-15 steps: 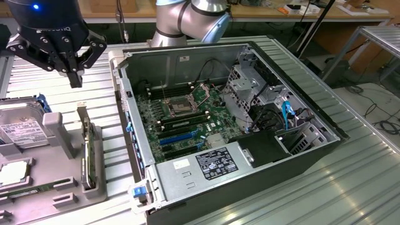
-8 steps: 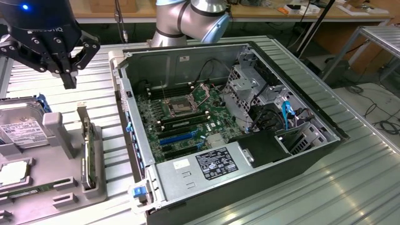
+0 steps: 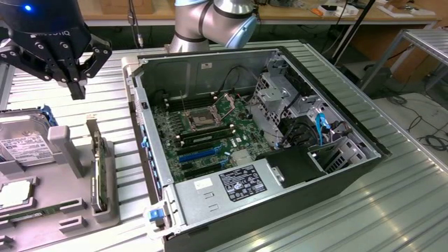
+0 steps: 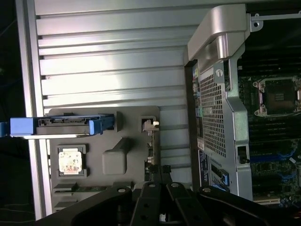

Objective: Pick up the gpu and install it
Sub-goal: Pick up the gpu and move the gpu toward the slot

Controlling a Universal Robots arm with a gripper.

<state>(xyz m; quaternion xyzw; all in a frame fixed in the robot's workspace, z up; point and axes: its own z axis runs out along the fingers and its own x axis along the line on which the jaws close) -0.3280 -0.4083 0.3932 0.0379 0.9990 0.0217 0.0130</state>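
Here the gpu stands on its long edge in a slot of the grey holder, edge-on in the exterior view, with nothing gripping it. In the wrist view the gpu shows as a thin strip crossing the holder.

The gripper hangs at twelve o'clock of the gpu in the exterior view, apart from it. Its fingers are pressed together and hold nothing. In the wrist view the gripper sits close over that strip.

On the same holder, the drive in its blue frame lies at ten o'clock of the gpu. The cpu is at eight o'clock and the stick at seven o'clock.

The holder rests on the slatted metal table. At three o'clock of the holder, just beside it, lies the open case, its board facing up. The socket sits near the board's middle, and the labelled power supply lies at the case's six o'clock end. The arm rises at twelve o'clock of the case.
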